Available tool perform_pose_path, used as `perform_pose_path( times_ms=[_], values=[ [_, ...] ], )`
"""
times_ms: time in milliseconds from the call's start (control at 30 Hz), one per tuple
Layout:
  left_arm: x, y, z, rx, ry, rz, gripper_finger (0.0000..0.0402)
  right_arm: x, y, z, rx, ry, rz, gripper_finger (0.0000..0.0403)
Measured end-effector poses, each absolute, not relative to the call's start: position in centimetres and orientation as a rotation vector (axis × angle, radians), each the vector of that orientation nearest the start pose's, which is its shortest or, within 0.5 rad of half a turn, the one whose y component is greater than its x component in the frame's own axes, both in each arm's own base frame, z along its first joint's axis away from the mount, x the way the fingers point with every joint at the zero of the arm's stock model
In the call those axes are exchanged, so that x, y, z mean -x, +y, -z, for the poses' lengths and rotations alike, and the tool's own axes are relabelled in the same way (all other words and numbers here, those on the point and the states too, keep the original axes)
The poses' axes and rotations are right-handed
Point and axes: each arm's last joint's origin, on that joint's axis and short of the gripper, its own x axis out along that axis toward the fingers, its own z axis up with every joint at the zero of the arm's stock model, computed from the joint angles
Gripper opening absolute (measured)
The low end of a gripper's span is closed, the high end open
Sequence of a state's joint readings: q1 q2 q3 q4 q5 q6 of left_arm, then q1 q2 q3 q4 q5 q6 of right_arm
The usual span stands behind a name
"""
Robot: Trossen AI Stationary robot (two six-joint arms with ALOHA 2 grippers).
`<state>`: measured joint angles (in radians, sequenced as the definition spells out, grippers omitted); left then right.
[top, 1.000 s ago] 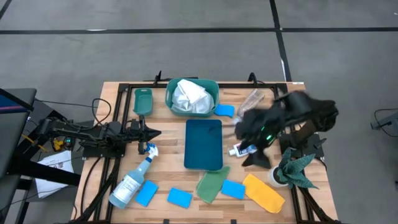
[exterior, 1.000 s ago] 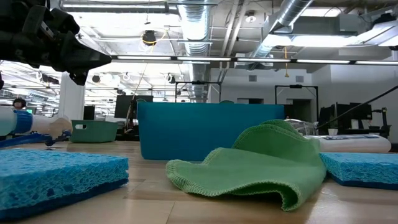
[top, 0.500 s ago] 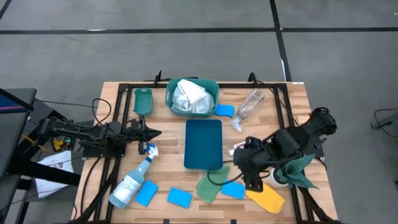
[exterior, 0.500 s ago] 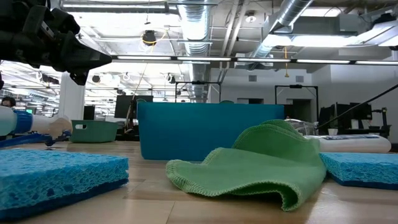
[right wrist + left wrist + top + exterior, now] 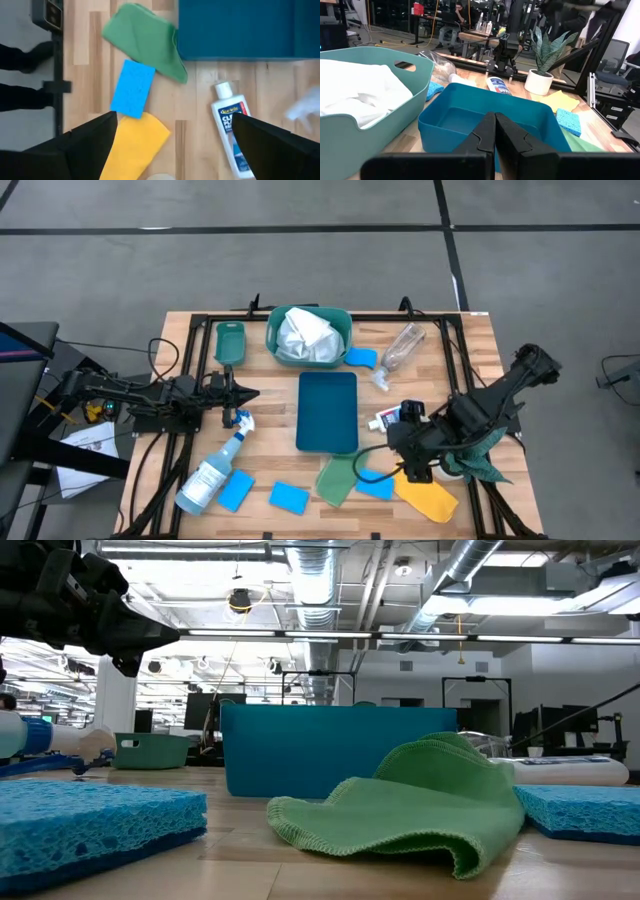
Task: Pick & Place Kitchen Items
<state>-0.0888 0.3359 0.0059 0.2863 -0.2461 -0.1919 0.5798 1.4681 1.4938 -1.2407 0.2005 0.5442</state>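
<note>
My right gripper is open and hangs over the near right of the table. Between its fingers the right wrist view shows a yellow cloth, a blue sponge and a white bottle lying on its side. A light-green cloth lies crumpled next to the sponge. The yellow cloth lies flat near the front edge. My left gripper is shut and empty at the left, and in its wrist view it points at the blue bin.
A blue bin stands mid-table, with a teal basket holding a white cloth behind it. A spray bottle and two sponges lie near left. A clear bottle and a sponge lie far right. A potted plant stands right.
My right gripper has swung from above the white bottle toward the table's near edge. It has then eased a little to the right and now hangs over the blue sponge and the yellow cloth. Nothing on the table has moved.
</note>
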Motion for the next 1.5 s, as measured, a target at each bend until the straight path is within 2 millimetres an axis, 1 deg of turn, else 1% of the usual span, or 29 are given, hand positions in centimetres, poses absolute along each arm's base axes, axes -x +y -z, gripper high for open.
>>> perform_pose_path(
  times_ms=[133, 267, 433, 700, 967, 1133, 1200, 1300, 1367, 1500],
  values=[
    [-11.8, -0.3, -16.4, 0.184, 0.028, -0.160, 0.0000, -22.3, 12.8, -31.7, -0.067, 1.167, -0.068, 0.0384],
    [-11.8, -0.3, -16.4, 0.185, 0.027, -0.161, 0.0000, -21.9, 12.0, -30.4, -0.079, 1.139, -0.114, 0.0384],
    [-11.8, -0.3, -16.4, 0.185, 0.021, -0.160, 0.0000, -22.6, 11.1, -29.3, -0.005, 1.110, -0.161, 0.0384],
    [-11.8, -0.3, -16.5, 0.186, 0.018, -0.159, 0.0000, -23.6, 9.0, -27.3, 0.115, 1.104, -0.193, 0.0384],
    [-11.8, -0.3, -16.5, 0.186, 0.018, -0.160, 0.0000, -23.3, 7.2, -23.6, 0.142, 1.164, -0.248, 0.0380],
    [-11.8, -0.3, -16.5, 0.186, 0.018, -0.160, 0.0000, -23.2, 6.7, -21.4, 0.177, 1.149, -0.279, 0.0368],
    [-11.8, -0.3, -16.5, 0.186, 0.018, -0.160, 0.0000, -23.4, 6.4, -20.9, 0.174, 1.118, -0.287, 0.0365],
    [-11.8, -0.3, -16.5, 0.186, 0.018, -0.160, 0.0000, -23.8, 5.8, -19.9, 0.188, 1.135, -0.281, 0.0363],
    [-11.8, -0.3, -16.5, 0.186, 0.018, -0.160, 0.0000, -24.5, 5.5, -19.3, 0.195, 1.131, -0.276, 0.0363],
    [-11.8, -0.3, -16.5, 0.186, 0.018, -0.160, 0.0000, -25.1, 4.9, -17.7, 0.213, 1.203, -0.284, 0.0363]
  ],
)
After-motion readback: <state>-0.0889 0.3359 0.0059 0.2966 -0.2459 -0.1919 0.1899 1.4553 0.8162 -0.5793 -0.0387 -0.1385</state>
